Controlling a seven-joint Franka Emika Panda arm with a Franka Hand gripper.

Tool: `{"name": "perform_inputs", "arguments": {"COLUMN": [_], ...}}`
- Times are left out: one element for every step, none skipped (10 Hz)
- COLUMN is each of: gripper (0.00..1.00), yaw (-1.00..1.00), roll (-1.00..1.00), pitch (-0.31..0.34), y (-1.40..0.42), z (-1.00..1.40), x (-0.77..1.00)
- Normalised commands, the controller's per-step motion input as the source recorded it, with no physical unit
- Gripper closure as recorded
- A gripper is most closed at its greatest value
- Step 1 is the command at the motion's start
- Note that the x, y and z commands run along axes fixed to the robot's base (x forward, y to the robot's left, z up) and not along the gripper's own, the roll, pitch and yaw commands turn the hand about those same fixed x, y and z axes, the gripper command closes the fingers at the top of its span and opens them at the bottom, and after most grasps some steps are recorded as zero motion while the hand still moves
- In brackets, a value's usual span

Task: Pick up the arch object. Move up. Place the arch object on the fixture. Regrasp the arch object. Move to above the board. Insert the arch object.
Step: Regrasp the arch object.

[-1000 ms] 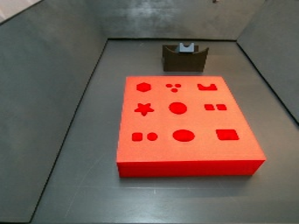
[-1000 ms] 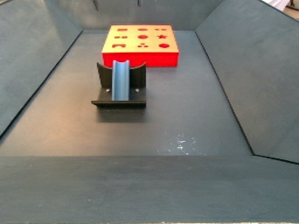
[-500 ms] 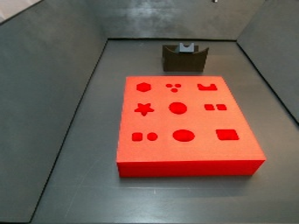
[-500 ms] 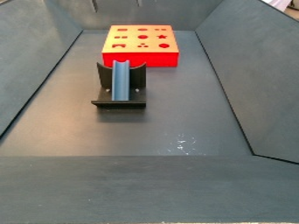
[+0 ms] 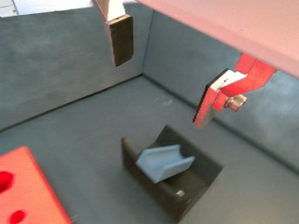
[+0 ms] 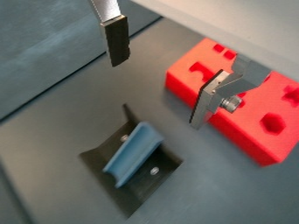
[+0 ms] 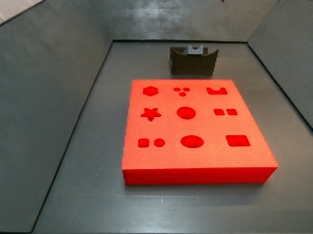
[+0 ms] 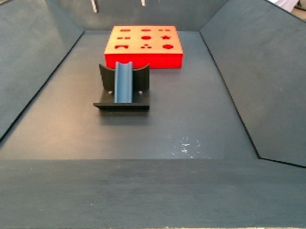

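Nothing shifted — hand (image 6: 158, 83) spread, empty, above arch object (image 6: 132, 151) on fixture (image 6: 117, 171).

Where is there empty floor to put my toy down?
Bare floor lies between the fixture and the near wall, and along both sides of the red board. The blue arch piece fills the fixture. The open hand hangs above it, holding nothing.

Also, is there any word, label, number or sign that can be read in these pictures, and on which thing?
None: no readable text on the red board, the dark fixture, the blue-grey arch block lying in it, or the open gripper above. The board carries only cut-out shapes.
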Motion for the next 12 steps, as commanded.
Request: {"name": "perform_inputs", "arguments": {"gripper": [0.00,0.00,0.00,0.00,0.00,0.00,0.00,0.00,0.00,0.00,0.00,0.00], "yaw": [0.02,0.02,0.02,0.02,0.02,0.02,0.03,0.04,0.06,0.07,0.10,0.11], "roll": [1.00,1.00,1.00,1.00,1.00,1.00,1.00,1.00,0.97,0.78,0.52,0.40], "pitch": [-0.025,-0.020,-0.016,-0.007,0.010,0.024,0.052,0.070,0.119,0.131,0.133,0.129], "y": [-0.02,-0.02,-0.02,-0.02,-0.02,-0.03,-0.03,-0.03,-0.03,-0.04,-0.04,-0.04], "z": [0.02,0.01,0.00,-0.01,-0.01,-0.01,-0.01,-0.01,-0.01,-0.01,-0.01,-0.01], "x": [-0.02,-0.01,0.00,0.02,0.03,0.04,0.06,0.07,0.08,0.09,0.09,0.09]}}
